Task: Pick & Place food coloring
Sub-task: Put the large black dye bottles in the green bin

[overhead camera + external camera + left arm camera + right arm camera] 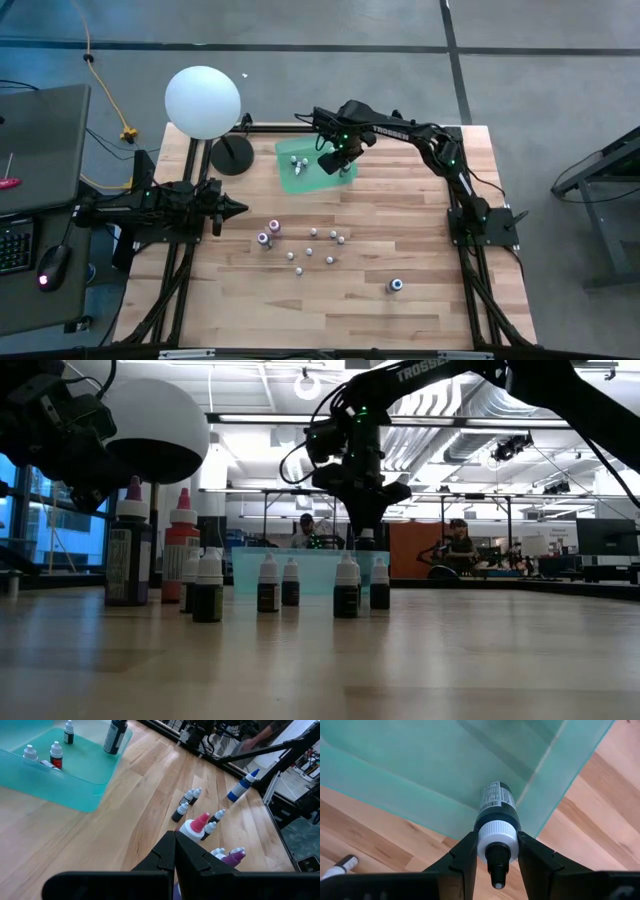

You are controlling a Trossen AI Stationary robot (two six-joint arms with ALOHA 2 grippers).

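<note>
The right end effector point(495, 851) is clamped on a dark food coloring bottle point(496, 812) by its white cap, above the green tray's point(300, 182) edge. The left end effector point(175, 851), fingers together, waits over the worktop point(400, 240) near scattered bottles point(312, 245).

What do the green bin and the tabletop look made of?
Green bin: likely translucent plastic, smooth; wood shows through its wall. Tabletop: wood planks, light satin finish, with visible grain and seams.
</note>
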